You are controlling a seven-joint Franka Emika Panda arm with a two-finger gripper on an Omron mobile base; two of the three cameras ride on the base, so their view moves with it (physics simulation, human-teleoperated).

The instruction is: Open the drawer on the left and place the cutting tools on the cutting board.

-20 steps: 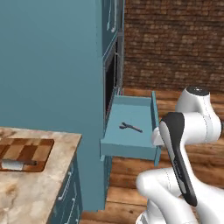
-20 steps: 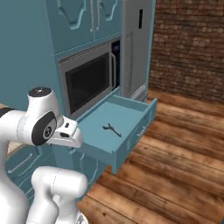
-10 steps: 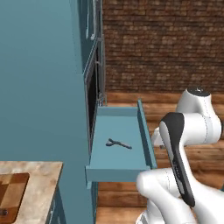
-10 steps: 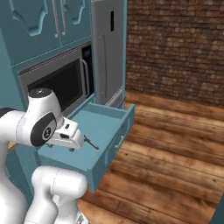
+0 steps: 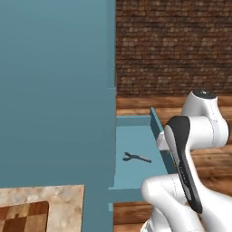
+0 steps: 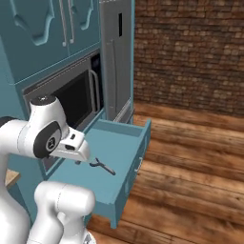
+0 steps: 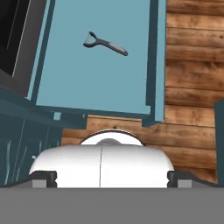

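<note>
The teal drawer [image 5: 136, 131] stands pulled out, and a slim grey tool with a forked head [image 5: 136, 157] lies on its floor. That tool [image 6: 102, 166] sits near the drawer's [image 6: 125, 143] middle in the right base view. My gripper [image 6: 78, 160] hangs short of the drawer, above my own base. Looking down from the hand, the tool [image 7: 105, 43] lies well ahead of my gripper [image 7: 111, 178], whose tips stand wide apart, open and empty. A corner of the cutting board [image 5: 20, 218] shows on the counter at the lower left.
A tall teal cabinet side [image 5: 54, 90] rises between the counter [image 5: 63, 204] and the drawer. A microwave [image 6: 71, 100] sits above the drawer, with a steel fridge [image 6: 116, 57] beside it. Wooden floor [image 6: 190, 167] lies to the right, and a brick wall [image 6: 190, 47] stands behind.
The whole picture has shifted, so the base has moved. The drawer now sits closer and more centred, and the cutting board shows only in the picture's corner. The gripper stays open.
</note>
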